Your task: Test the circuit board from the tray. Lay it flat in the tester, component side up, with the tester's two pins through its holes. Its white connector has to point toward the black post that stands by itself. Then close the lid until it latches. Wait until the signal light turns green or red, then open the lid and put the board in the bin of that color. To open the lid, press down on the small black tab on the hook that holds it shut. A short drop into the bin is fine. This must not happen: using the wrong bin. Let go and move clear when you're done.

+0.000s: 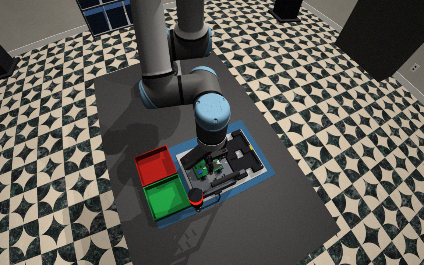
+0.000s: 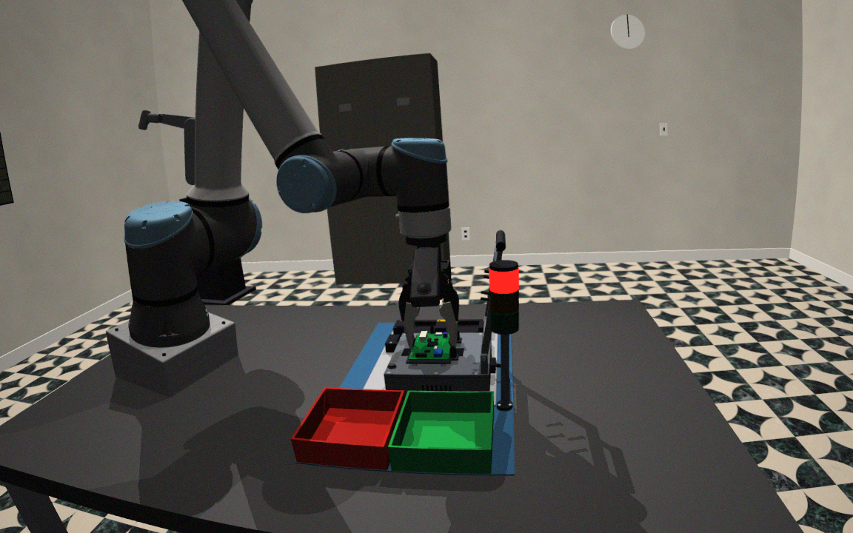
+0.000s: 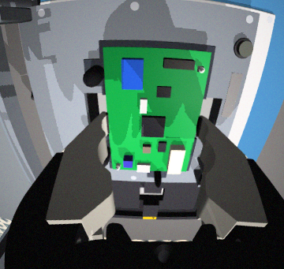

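The green circuit board (image 1: 199,166) (image 2: 420,354) (image 3: 122,111) lies flat, component side up, in the grey tester (image 1: 192,180) (image 2: 406,380) (image 3: 65,97). In the wrist view a pin tip (image 3: 201,69) shows near one corner and another pin tip (image 3: 117,166) near the opposite one. The white connector (image 3: 176,160) is on the board's lower edge there; a small black post (image 3: 158,178) stands just beyond that edge. My gripper (image 1: 210,169) (image 2: 432,342) (image 3: 152,115) is shut on the board's two long edges. The lid (image 1: 225,178) (image 2: 486,317) stands open. The signal light (image 1: 195,198) (image 2: 503,280) is red.
The red bin (image 1: 155,168) (image 2: 342,454) and green bin (image 1: 165,197) (image 2: 441,458) stand side by side beside the tester, both empty. The black tray (image 1: 243,158) is on the tester's other side, without a board. The light's pole (image 2: 504,371) stands near the green bin.
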Tool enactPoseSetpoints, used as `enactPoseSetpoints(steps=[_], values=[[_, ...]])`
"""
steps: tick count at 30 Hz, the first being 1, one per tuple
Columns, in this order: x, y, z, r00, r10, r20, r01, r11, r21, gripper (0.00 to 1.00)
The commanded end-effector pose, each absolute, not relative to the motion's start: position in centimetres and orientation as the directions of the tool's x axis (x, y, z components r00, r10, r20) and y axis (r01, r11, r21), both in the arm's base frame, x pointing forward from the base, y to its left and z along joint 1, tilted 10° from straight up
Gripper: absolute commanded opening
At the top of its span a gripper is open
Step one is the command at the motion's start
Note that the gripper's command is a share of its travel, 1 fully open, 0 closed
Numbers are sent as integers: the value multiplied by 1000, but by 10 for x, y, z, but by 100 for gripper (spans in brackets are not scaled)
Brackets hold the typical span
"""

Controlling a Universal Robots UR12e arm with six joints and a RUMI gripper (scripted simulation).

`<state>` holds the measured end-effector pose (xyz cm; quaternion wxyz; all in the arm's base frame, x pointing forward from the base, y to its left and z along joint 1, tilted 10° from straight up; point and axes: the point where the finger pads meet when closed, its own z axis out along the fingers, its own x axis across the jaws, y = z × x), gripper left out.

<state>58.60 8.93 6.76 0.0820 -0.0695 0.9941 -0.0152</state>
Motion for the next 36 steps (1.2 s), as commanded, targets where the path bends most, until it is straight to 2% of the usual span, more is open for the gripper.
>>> enactPoseSetpoints(steps=[1,36], values=[[584,88,69,-977,-139,-161,-134,990,-41,39],[585,88,74,-977,-139,-162,-134,990,-41,39]])
